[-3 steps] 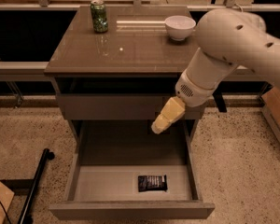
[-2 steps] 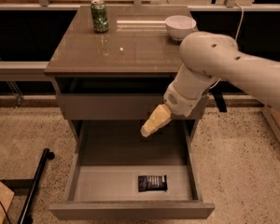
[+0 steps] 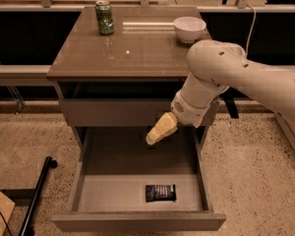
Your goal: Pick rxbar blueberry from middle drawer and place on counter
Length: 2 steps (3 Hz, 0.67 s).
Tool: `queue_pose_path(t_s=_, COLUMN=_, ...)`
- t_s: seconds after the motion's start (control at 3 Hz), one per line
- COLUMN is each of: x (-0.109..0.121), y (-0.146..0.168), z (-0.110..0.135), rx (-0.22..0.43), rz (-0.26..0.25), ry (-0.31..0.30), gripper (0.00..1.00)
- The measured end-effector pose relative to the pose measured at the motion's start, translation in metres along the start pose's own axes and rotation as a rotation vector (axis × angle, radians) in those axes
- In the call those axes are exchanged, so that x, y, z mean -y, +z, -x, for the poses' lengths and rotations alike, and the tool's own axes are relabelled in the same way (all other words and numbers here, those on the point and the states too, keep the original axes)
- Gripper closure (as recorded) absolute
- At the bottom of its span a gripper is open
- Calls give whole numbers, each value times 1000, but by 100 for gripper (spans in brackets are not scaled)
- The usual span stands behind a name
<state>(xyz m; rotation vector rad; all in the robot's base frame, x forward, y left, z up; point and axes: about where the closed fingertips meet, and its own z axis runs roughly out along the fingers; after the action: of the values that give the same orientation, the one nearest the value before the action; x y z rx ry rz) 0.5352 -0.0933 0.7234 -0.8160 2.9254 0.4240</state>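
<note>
The rxbar blueberry (image 3: 160, 192), a small dark flat bar, lies on the pale floor of the open middle drawer (image 3: 137, 221), near its front and right of centre. The gripper (image 3: 155, 134), with yellowish fingers, hangs from the white arm above the drawer's back part, in front of the closed top drawer. It is well above and behind the bar and holds nothing that I can see. The counter (image 3: 137, 50) is the glossy brown top above.
A green drink can (image 3: 104, 17) stands at the counter's back left. A white bowl (image 3: 189, 28) sits at the back right. A black pole (image 3: 37, 198) lies on the speckled floor left of the cabinet.
The arm has swung left and lower, bringing the gripper from the drawer's right side toward its middle. The bar has not moved.
</note>
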Motion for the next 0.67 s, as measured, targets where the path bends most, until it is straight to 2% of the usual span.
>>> queue_pose_path(t_s=0.67, x=22, y=64, z=24, rx=95, rz=81, ry=278, gripper=0)
